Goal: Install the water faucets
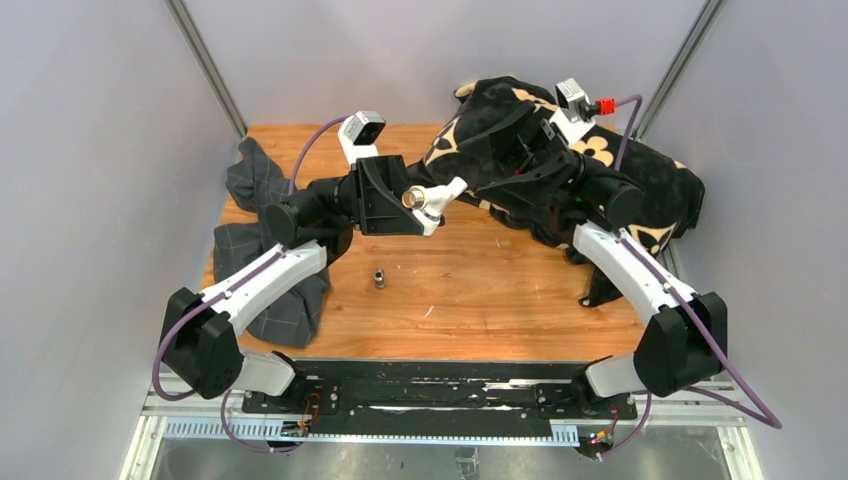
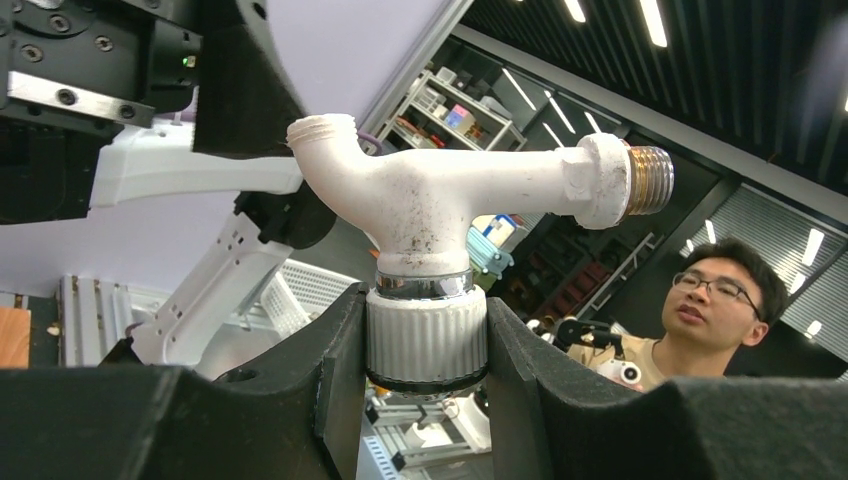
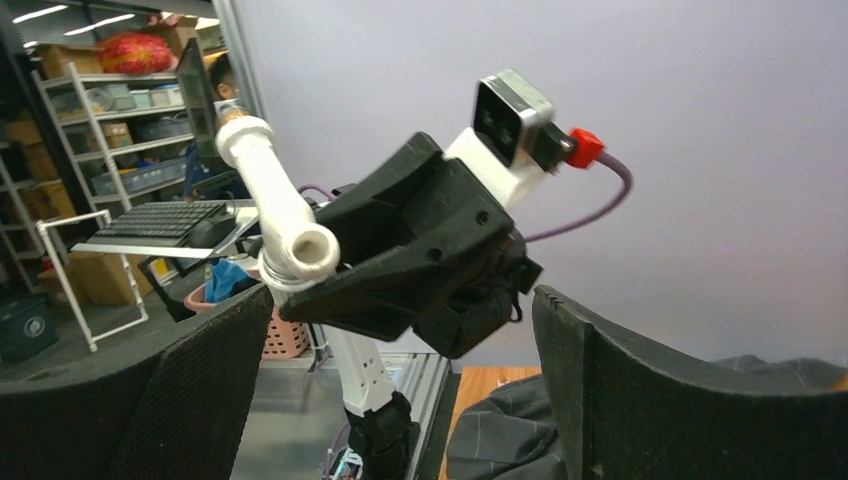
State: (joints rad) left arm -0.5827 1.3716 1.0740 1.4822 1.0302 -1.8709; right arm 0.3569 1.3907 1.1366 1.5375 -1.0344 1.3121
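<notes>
My left gripper (image 1: 415, 205) is shut on the white elbow-shaped tap body (image 1: 438, 199) and holds it in the air above the table's middle, brass threaded end toward the camera. In the left wrist view the jaws (image 2: 425, 345) clamp its ribbed white collar, and the tap body (image 2: 440, 195) stands up from them. My right gripper (image 1: 480, 188) is open and empty just right of the tap's spout. In the right wrist view its fingers (image 3: 640, 370) stand wide apart, with the tap body (image 3: 275, 205) ahead of them. The small grey metal piece (image 1: 380, 279) stands on the wooden table (image 1: 500, 300).
A grey checked cloth (image 1: 250, 185) lies along the table's left side under the left arm. A black flowered cushion (image 1: 650, 190) fills the back right corner under the right arm. Metal frame posts stand at both back corners.
</notes>
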